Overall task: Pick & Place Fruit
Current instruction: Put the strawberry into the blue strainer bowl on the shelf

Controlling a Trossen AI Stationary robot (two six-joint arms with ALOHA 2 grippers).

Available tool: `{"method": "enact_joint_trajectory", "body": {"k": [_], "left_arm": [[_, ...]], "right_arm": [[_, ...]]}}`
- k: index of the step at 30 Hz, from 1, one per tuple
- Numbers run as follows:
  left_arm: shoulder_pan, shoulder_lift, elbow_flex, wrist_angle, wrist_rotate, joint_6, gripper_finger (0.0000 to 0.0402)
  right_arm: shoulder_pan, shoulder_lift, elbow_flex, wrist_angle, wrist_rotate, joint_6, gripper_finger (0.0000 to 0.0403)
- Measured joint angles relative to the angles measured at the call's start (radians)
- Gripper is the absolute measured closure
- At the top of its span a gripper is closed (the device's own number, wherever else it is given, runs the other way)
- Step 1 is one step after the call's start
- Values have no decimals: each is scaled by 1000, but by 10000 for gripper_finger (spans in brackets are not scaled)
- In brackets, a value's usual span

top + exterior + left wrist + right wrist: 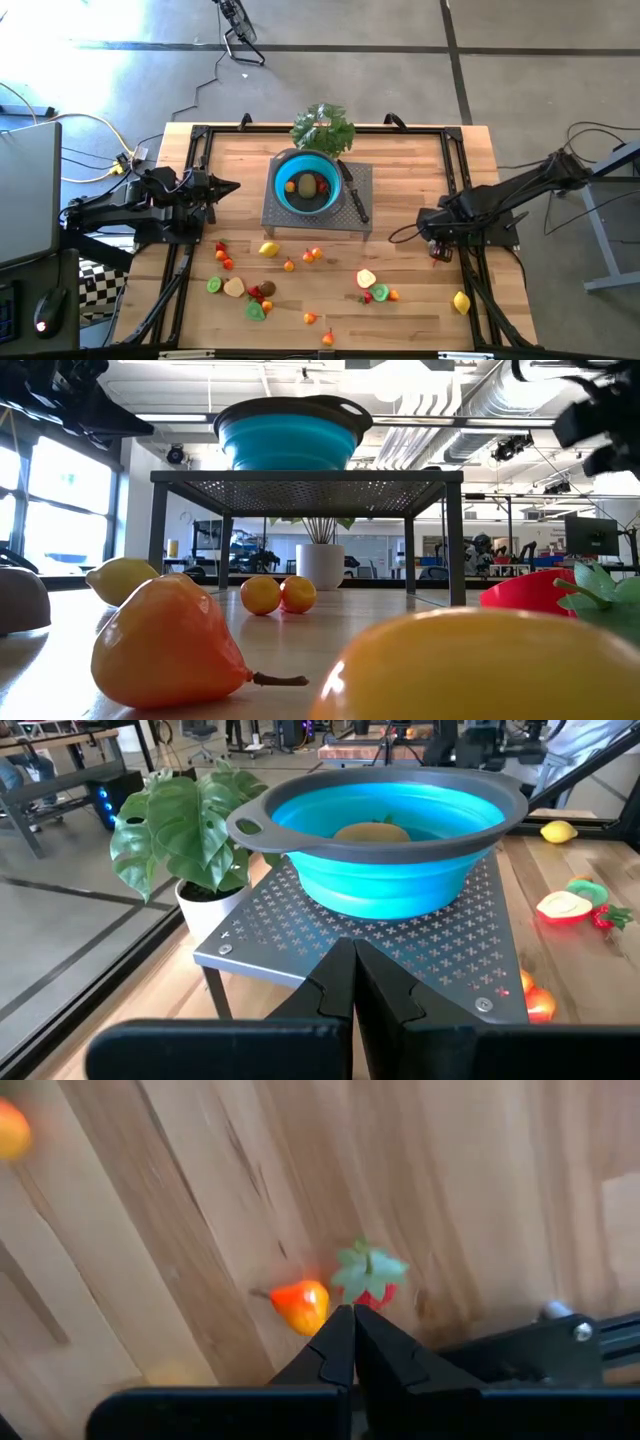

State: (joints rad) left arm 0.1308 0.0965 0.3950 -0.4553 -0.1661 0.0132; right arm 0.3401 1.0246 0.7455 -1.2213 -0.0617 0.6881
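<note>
So I'm between picks right now: my left gripper (232, 186) sits left of centre in the high view and my right gripper (424, 220) right of centre, both with fingers pressed together and holding nothing. A couple of pieces already sit in the smooth blue bowl (283, 170) on the perforated metal stand (358, 222), but most of the fruit (265, 249) lies scattered over the bottom half, on the wood-grain table (420, 300). Next I'd guess I spread my fingers and drop onto one of those small, glossy, rounded plastic bits, which look slippery.
</note>
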Motion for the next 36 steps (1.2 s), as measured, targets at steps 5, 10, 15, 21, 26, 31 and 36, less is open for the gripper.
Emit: {"method": "enact_joint_trajectory", "body": {"k": [5, 10, 15, 21, 26, 31, 36], "left_arm": [[0, 0, 0, 0, 0, -18, 402], [0, 0, 0, 0, 0, -19, 402], [0, 0, 0, 0, 0, -19, 402], [0, 0, 0, -5, 0, -19, 402], [0, 0, 0, -5, 0, -22, 402], [0, 0, 0, -5, 0, -23, 402], [0, 0, 0, -5, -1, -23, 402]], "right_arm": [[0, 8, -23, 4, -7, 20, 400], [0, 8, -24, 10, 62, -11, 400], [0, 8, -24, 31, 123, -9, 383], [0, 12, -24, 49, 142, -13, 299], [15, 23, -24, 72, 139, -122, 235], [44, 50, -25, 74, 132, -161, 220], [47, 99, -25, 77, 98, -162, 225]]}}
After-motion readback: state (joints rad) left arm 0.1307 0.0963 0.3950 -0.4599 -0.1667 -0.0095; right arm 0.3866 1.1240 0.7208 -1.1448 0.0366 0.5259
